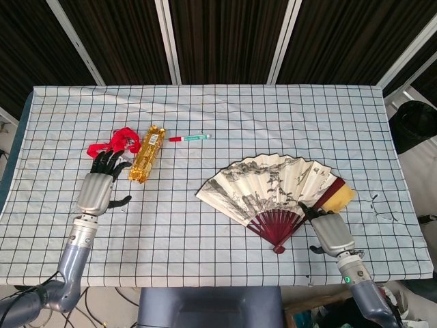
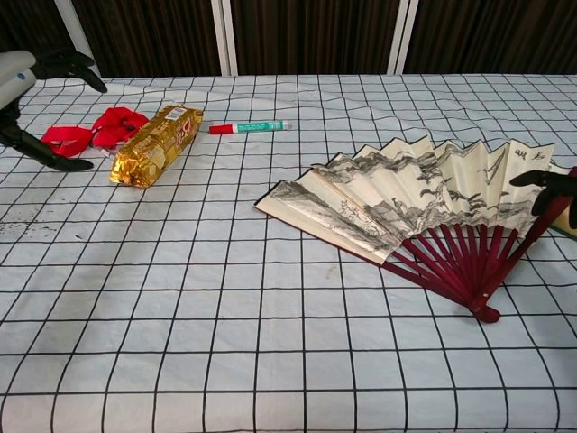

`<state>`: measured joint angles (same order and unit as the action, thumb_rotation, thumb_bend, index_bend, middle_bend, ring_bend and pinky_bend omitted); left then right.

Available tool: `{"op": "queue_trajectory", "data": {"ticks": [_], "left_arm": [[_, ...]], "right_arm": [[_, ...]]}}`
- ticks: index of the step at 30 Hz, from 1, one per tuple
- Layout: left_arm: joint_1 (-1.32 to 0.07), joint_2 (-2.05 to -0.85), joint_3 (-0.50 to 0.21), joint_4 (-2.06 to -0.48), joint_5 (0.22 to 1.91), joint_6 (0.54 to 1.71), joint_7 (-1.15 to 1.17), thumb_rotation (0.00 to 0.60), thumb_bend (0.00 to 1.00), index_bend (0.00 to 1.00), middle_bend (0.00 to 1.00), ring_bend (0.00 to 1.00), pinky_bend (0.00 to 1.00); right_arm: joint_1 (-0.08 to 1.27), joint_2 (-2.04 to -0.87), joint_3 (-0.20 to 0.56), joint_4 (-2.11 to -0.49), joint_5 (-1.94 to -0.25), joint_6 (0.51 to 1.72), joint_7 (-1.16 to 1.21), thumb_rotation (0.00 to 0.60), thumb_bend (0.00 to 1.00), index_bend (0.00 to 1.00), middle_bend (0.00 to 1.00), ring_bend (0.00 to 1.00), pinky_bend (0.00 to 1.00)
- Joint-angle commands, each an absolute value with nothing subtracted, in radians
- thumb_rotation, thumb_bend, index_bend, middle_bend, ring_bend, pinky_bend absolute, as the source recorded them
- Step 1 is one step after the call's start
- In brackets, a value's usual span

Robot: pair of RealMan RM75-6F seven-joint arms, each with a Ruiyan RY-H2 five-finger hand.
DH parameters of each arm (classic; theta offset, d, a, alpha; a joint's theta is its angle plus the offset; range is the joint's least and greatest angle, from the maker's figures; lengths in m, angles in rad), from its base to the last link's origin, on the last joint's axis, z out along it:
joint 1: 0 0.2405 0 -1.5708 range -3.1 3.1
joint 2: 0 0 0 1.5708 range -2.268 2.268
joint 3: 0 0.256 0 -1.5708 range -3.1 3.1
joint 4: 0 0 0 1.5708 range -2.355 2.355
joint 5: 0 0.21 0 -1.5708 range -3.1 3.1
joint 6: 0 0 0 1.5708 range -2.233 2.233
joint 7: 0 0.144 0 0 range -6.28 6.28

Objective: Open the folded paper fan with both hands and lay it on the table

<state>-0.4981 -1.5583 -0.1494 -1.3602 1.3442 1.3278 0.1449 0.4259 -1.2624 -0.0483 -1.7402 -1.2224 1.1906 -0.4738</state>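
The paper fan (image 1: 270, 184) lies spread flat on the checked tablecloth, ink landscape facing up, right of centre. Its dark red ribs (image 2: 460, 257) meet at a pivot near the front edge. My right hand (image 1: 332, 232) sits just right of the pivot, empty, with its dark fingertips (image 2: 544, 180) apart at the fan's right guard rib. I cannot tell whether they touch it. My left hand (image 1: 97, 188) hovers far to the left, fingers spread and empty, near the red ribbon. In the chest view the left hand (image 2: 27, 77) shows only at the top left corner.
A gold foil packet (image 1: 148, 154) lies at the left with a red ribbon (image 1: 115, 142) beside it. A green and red marker (image 1: 190, 138) lies to the right of them. A yellow block (image 1: 341, 197) peeks out by the fan's right edge. A black bin (image 1: 416, 123) stands beyond the table's right side.
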Motion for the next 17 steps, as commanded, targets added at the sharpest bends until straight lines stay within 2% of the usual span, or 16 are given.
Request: {"op": "queue_trajectory", "data": {"ticks": [1,7,12,17], "left_arm": [[-0.45,-1.475,-0.131,-1.424,1.358,1.367,0.145,0.6,0.04,0.22,0.05,0.0,0.0],[-0.37,-1.33,-0.094,-1.489,1.384,1.431,0.151,0.6,0.0,0.08,0.0,0.0,0.0],[-0.294,-1.217,-0.06,-1.554,1.384,1.481,0.165,0.6,0.0,0.02,0.0,0.0,0.0],[-0.221,-1.158,-0.03,-1.573,1.389,1.536,0.151,0.6,0.0,0.0,0.0,0.0,0.0]], "right_arm": [[0.398,-1.231,-0.055,-1.751,-1.249,1.228,-0.456,0.6,0.02,0.0,0.14,0.26,0.33],[0.33,-1.149,-0.06,-1.736,-1.301,1.32,-0.377,0.6,0.02,0.0,0.06,0.17,0.26],[0.254,-1.077,-0.052,-1.72,-1.304,1.402,-0.266,0.6,0.02,0.0,0.01,0.12,0.24],[0.176,-1.025,-0.051,-1.688,-1.307,1.476,-0.162,0.6,0.02,0.0,0.0,0.09,0.23]]}}
